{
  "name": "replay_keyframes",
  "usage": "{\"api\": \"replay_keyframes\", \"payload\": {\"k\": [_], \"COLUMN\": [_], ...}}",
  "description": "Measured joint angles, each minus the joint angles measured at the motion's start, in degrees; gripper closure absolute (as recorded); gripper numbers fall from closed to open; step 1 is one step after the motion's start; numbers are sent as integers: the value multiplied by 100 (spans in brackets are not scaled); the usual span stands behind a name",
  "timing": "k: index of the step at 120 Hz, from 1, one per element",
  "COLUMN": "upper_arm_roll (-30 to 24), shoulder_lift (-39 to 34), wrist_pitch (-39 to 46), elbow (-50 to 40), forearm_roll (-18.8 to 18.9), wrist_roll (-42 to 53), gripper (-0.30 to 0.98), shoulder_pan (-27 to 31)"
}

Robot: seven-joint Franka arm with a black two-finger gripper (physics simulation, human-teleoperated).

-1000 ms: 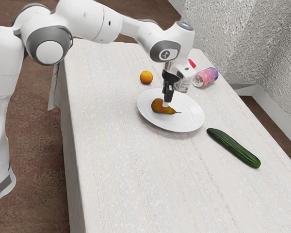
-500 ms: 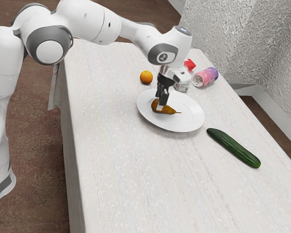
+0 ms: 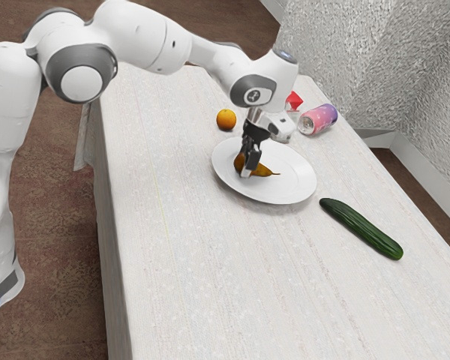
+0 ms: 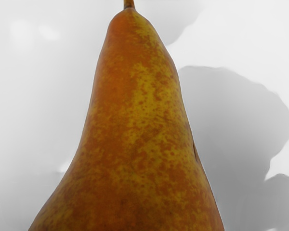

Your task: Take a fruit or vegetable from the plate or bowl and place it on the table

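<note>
While the hand (image 3: 247, 166) is down at the thick end of the pear (image 3: 262, 170), the exterior view leaves unclear whether it is clenched or released; the pear lies on the plate (image 3: 296, 184), between the rim at that view's left and the middle. In the wrist view, the pear's neck tapers to its stem over the plate's shadowed white surface.
</note>
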Motion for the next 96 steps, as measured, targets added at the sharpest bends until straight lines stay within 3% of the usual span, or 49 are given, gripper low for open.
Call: {"api": "replay_keyframes", "payload": {"k": [32, 67, 96], "upper_arm_roll": [7, 24, -150], "shoulder_lift": [58, -44, -610], "wrist_pitch": [4, -67, -568], "elbow": [24, 118, 273], "forearm_roll": [-87, -26, 38], "wrist_roll": [-106, -481, -790], "gripper": [36, 41, 40], "shoulder_pan": [16, 4, -34]}}
